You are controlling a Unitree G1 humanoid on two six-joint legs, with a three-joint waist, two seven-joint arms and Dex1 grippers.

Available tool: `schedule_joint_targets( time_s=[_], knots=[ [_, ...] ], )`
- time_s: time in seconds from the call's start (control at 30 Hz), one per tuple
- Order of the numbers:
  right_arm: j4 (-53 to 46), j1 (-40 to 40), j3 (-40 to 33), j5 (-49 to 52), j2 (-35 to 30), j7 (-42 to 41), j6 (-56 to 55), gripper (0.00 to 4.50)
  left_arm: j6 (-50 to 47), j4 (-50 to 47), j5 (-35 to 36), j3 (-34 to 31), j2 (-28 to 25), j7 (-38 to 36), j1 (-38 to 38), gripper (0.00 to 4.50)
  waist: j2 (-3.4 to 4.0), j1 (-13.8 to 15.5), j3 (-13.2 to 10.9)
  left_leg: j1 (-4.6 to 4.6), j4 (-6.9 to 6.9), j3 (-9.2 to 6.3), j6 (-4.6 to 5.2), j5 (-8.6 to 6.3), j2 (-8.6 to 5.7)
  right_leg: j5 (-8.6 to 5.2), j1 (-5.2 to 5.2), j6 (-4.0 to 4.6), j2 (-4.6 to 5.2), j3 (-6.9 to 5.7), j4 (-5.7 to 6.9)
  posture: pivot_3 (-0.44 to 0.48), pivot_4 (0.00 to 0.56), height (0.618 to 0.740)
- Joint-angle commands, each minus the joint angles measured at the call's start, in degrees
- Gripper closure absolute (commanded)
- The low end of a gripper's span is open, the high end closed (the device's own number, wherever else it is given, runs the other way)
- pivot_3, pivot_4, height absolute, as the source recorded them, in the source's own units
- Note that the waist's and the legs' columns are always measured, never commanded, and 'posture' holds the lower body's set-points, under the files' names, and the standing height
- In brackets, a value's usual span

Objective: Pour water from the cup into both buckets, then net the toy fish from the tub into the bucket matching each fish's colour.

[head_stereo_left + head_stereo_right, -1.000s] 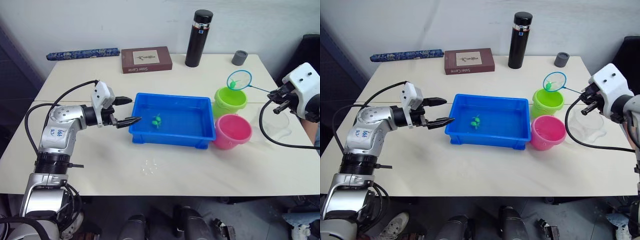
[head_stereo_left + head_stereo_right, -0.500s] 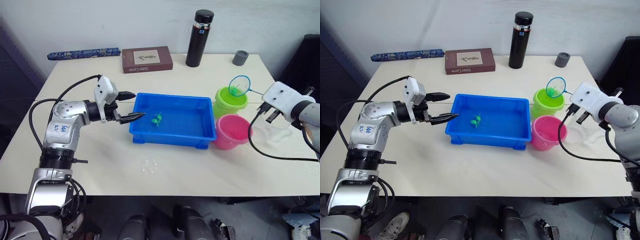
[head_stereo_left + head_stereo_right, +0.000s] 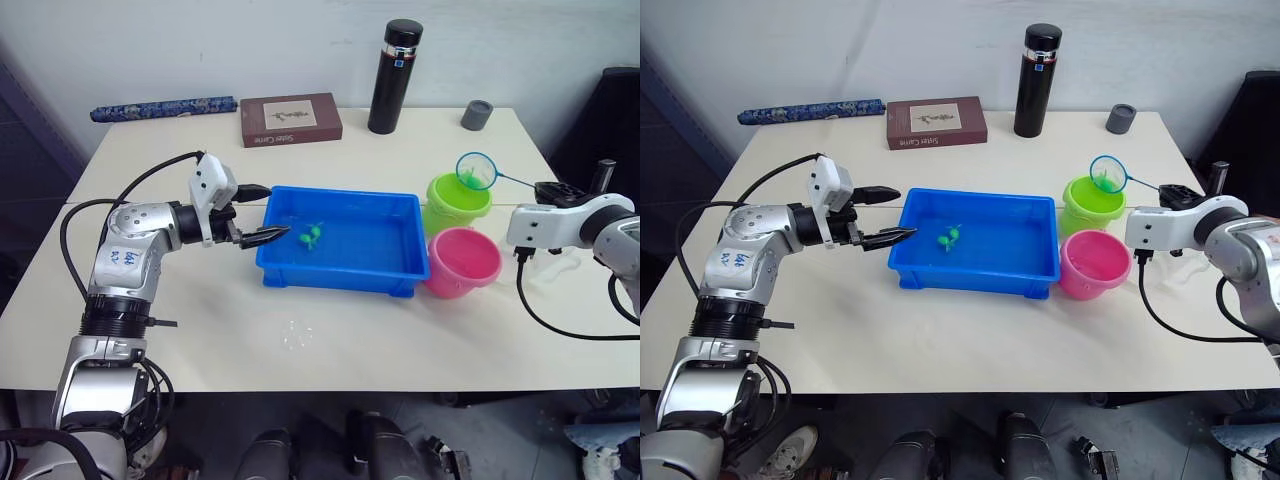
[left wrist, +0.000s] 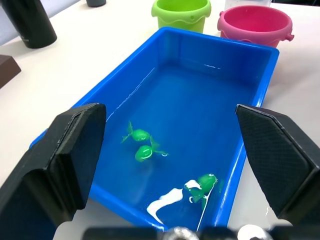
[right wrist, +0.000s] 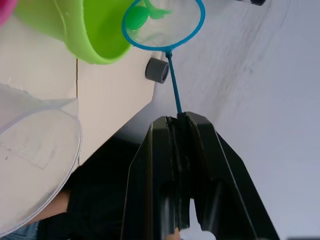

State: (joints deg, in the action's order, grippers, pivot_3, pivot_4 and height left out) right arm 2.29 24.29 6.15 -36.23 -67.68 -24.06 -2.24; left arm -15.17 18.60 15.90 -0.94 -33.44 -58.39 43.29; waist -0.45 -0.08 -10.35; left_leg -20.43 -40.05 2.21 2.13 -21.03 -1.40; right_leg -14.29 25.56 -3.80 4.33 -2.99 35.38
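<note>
Near, beside the blue tub (image 3: 340,262): pink bucket (image 3: 464,262) touching its right end, left gripper (image 3: 262,212) spread wide at its left end. In the tub's water: green toy fish (image 4: 142,148), seemingly three. Just behind the pink one: lime green bucket (image 3: 459,200). Above its rim: net (image 5: 162,22) holding a green fish (image 5: 141,15), handle pinched in the right gripper (image 5: 179,122). Right of both buckets: clear measuring cup (image 5: 35,155).
</note>
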Motion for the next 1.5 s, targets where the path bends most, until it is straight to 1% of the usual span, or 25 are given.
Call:
schedule_joint_targets(
  time_s=[0.03,0.2,0.3,0.47,0.57,0.67,0.73,0.8,0.87,0.97,1.0,1.03,1.1,1.17,1.23,1.33,1.4,1.5],
  knots=[
    [-1.28,0.31,-1.93,-3.71,-2.01,2.70,-2.56,4.50,1.27,-0.76,0.14,-0.08,0.34,-0.36,1.11,0.04,0.00,0.00,0.00,0.00,0.00,0.00,0.00,0.00,0.00,0.00,0.00,0.00,0.00,0.00,-0.01,0.000,0.150,0.740],
    [-1.67,-0.88,-2.12,-8.38,-2.67,5.60,-4.73,4.50,1.55,-0.51,-0.08,-0.16,0.60,-0.52,1.17,0.04,0.00,0.03,0.00,0.00,0.00,0.00,0.00,0.00,0.00,0.00,0.00,0.00,0.00,0.00,0.00,0.000,0.150,0.740],
    [-2.69,-2.21,-2.50,-12.43,-2.31,8.27,-3.64,4.50,1.69,-0.56,-0.14,-0.18,0.77,-0.59,1.15,0.04,0.00,0.03,0.00,0.00,0.00,0.01,0.00,0.00,0.00,0.00,0.00,0.00,0.00,0.00,0.01,0.000,0.150,0.740],
    [-4.85,-5.33,-3.91,-15.32,-1.43,10.17,-1.81,4.50,1.79,-0.50,-0.26,-0.15,0.82,-0.71,1.19,0.04,0.00,0.03,0.00,0.00,-0.01,0.01,-0.01,0.01,0.00,0.00,-0.01,0.00,-0.02,0.00,0.02,0.000,0.150,0.740],
    [-6.31,-7.22,-5.12,-16.02,-1.11,10.62,-1.00,4.50,1.80,-0.48,-0.31,-0.17,0.74,-0.79,1.23,0.04,0.00,0.04,0.00,0.00,-0.01,0.02,-0.02,0.01,0.00,0.00,-0.01,0.00,-0.02,0.00,0.03,0.000,0.150,0.740],
    [-7.94,-7.68,-7.10,-14.32,-0.45,10.04,-0.77,4.50,1.51,-0.63,-0.15,-0.45,0.40,-0.90,1.11,0.04,0.00,0.03,0.00,0.01,-0.02,0.02,-0.02,0.01,0.00,0.00,-0.01,0.00,-0.04,0.00,0.03,0.000,0.150,0.740],
    [-10.24,-6.18,-9.50,-5.47,3.21,4.64,1.26,4.50,0.39,-0.95,0.64,-1.57,-0.24,-0.67,0.69,0.04,0.00,-0.01,0.00,0.01,-0.02,0.02,-0.03,0.02,0.00,0.00,-0.01,0.00,-0.04,0.00,0.04,0.000,0.150,0.740],
    [-13.27,-4.16,-11.85,4.33,7.72,-2.44,5.89,4.50,-0.40,-1.11,1.28,-2.90,-1.22,-0.50,0.05,0.04,-0.01,-0.28,-0.01,0.04,-0.02,0.03,-0.05,0.02,0.07,0.00,-0.05,0.00,-0.14,0.02,0.02,0.000,0.150,0.740],
    [-14.89,-2.02,-13.25,9.51,10.01,-7.97,10.85,4.50,-0.55,-1.02,1.25,-3.72,-2.27,-0.30,-0.47,0.04,-0.01,-0.35,0.00,0.09,-0.02,0.06,-0.09,0.03,0.11,0.00,-0.06,0.00,-0.20,0.06,0.07,0.000,0.150,0.740],
    [-20.52,2.43,-13.23,25.17,12.65,-22.95,25.49,4.50,-1.67,-1.52,1.77,-6.51,-5.54,0.43,-3.05,0.04,0.00,-0.27,0.00,0.11,-0.01,0.04,-0.12,0.04,0.15,0.00,-0.05,0.00,-0.21,0.04,0.11,0.000,0.150,0.740],
    [-21.95,3.50,-12.68,29.02,12.96,-26.75,30.11,4.50,-1.99,-1.92,2.17,-7.52,-6.47,0.51,-4.38,0.04,0.00,-0.30,0.00,0.11,-0.01,0.04,-0.12,0.04,0.17,0.00,-0.05,0.01,-0.21,0.04,0.09,0.000,0.150,0.740],
    [-22.64,4.31,-11.95,31.12,12.97,-28.87,32.66,4.50,-2.25,-2.33,2.44,-8.10,-7.04,0.62,-5.39,0.04,0.00,-0.26,0.00,0.11,-0.01,0.02,-0.12,0.03,0.17,0.00,-0.05,0.01,-0.20,0.04,0.10,0.000,0.150,0.740],
    [-23.60,5.48,-10.88,33.73,12.90,-30.79,36.77,4.50,-2.67,-3.08,2.75,-8.81,-7.58,0.84,-6.62,0.04,0.00,0.01,0.00,0.10,-0.01,-0.06,-0.09,0.02,0.17,-0.01,-0.05,0.03,-0.14,0.01,0.09,0.000,0.150,0.740],
    [-24.32,7.82,-8.11,38.22,13.77,-34.04,43.75,4.50,-3.64,-4.52,3.39,-10.29,-8.25,1.58,-8.59,0.04,0.00,0.28,0.00,0.06,-0.02,-0.13,-0.01,0.00,0.10,-0.01,-0.06,0.03,0.00,-0.03,0.06,0.000,0.150,0.740],
    [-24.06,10.15,-5.26,40.46,14.34,-35.43,48.79,4.50,-4.67,-6.00,4.05,-11.34,-8.78,2.22,-10.28,0.04,0.00,0.31,0.00,0.02,-0.02,-0.15,0.04,-0.02,0.05,-0.01,-0.06,0.03,0.08,-0.04,0.05,0.000,0.150,0.740],
    [-22.34,13.75,-1.96,41.93,15.52,-34.80,54.09,4.50,-5.63,-7.89,4.43,-12.04,-9.17,2.76,-12.00,0.04,0.00,0.22,0.00,-0.02,-0.02,-0.16,0.10,-0.05,0.02,-0.01,-0.03,0.03,0.13,-0.04,-0.01,0.000,0.150,0.740],
    [-19.59,17.03,1.47,42.46,17.72,-33.95,58.89,4.50,-6.56,-9.79,4.90,-12.63,-9.30,3.53,-13.30,0.04,0.00,0.01,0.00,-0.02,-0.01,-0.14,0.10,-0.06,0.01,-0.01,0.00,0.03,0.13,-0.03,-0.02,0.000,0.150,0.740],
    [-16.77,19.90,5.78,42.10,19.44,-32.73,62.07,4.50,-7.56,-11.89,5.36,-13.07,-9.50,4.47,-14.62,0.04,0.00,-0.12,0.00,-0.02,0.01,-0.14,0.09,-0.06,0.02,-0.02,0.02,0.04,0.12,-0.04,0.02,0.000,0.150,0.740]
  ],
)
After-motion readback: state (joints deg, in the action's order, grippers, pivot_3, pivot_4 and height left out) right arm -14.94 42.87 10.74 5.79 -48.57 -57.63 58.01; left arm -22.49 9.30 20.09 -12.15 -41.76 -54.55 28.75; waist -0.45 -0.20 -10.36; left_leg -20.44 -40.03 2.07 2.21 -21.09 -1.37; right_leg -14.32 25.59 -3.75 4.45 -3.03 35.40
